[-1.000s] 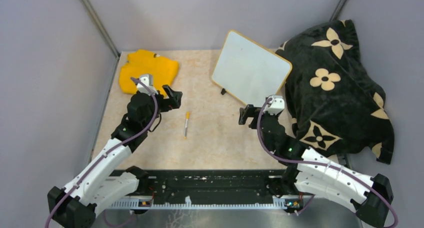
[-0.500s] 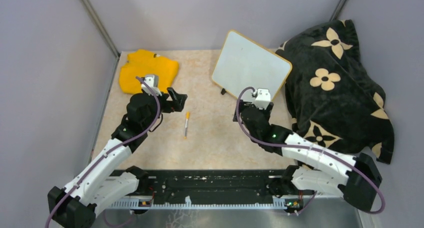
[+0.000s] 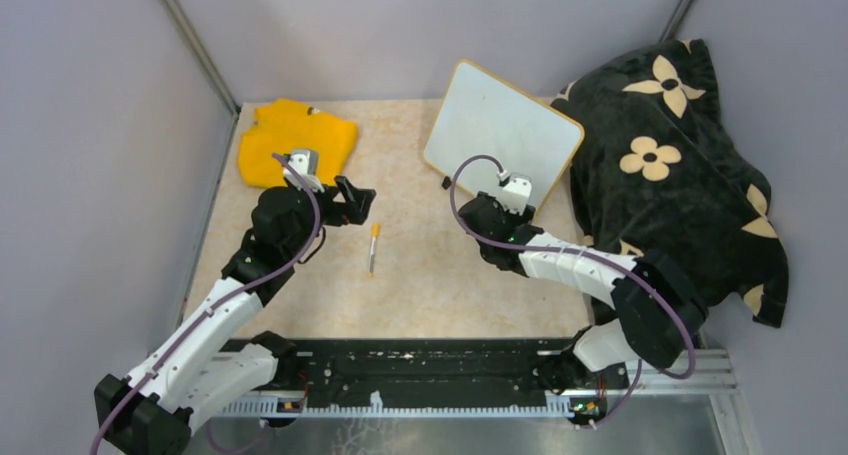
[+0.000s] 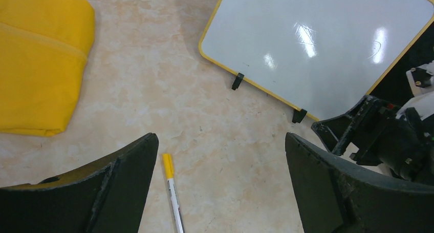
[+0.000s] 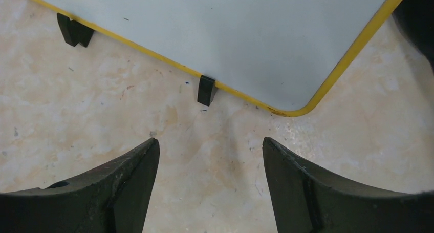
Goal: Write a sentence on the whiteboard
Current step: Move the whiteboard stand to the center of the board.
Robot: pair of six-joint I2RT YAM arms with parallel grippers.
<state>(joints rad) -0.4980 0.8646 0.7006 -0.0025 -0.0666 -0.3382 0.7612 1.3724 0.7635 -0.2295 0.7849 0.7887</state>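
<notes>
Now my right tool [image 5: 210, 142] has swung in from the right of the top view and hovers, jaws apart and empty, just below the lower edge of the whiteboard [image 3: 500, 130], which sits blank in the upper middle of the frame beside the black flowered blanket [image 3: 680, 165]. My left tool [image 4: 220, 143], also spread wide and holding nothing, has edged toward the marker [image 3: 373, 247] lying on the bench [image 3: 430, 275] at centre left. I judge writing cannot begin until that marker is picked up.

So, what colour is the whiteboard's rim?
Yellow-orange; the whiteboard rim shows best in the right wrist view.
</notes>
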